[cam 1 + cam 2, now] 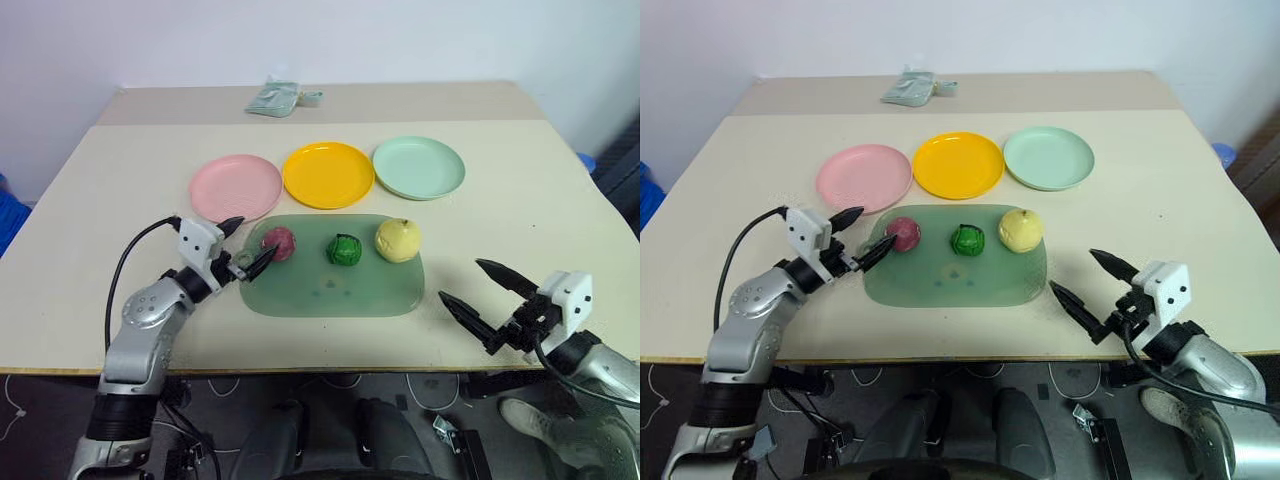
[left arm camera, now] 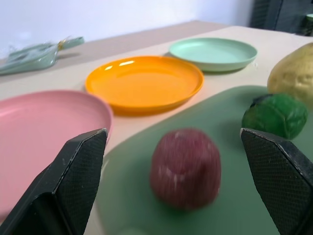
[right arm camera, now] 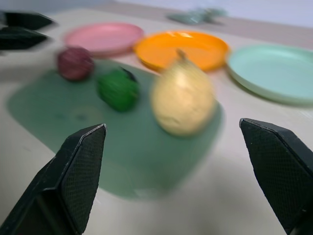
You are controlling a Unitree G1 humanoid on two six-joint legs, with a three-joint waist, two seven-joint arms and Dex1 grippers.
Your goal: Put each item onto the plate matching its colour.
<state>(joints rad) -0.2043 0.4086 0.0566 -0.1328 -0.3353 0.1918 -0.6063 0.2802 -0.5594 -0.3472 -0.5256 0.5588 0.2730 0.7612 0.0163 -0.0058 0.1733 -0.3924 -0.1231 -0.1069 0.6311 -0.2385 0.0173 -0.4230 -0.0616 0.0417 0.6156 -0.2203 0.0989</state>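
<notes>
Three items lie in a row on a green cutting board: a dark red-purple round one, a dark green knobbly one and a pale yellow pear-like one. Behind the board stand a pink plate, a yellow plate and a mint green plate, all bare. My left gripper is open just left of the red-purple item, fingers either side of its near edge without touching. My right gripper is open over the table, right of the board, pointing toward the pear-like item.
A crumpled pale green cloth lies at the far side of the table. The table's front edge runs just below the board, and a blue object sits off the right side.
</notes>
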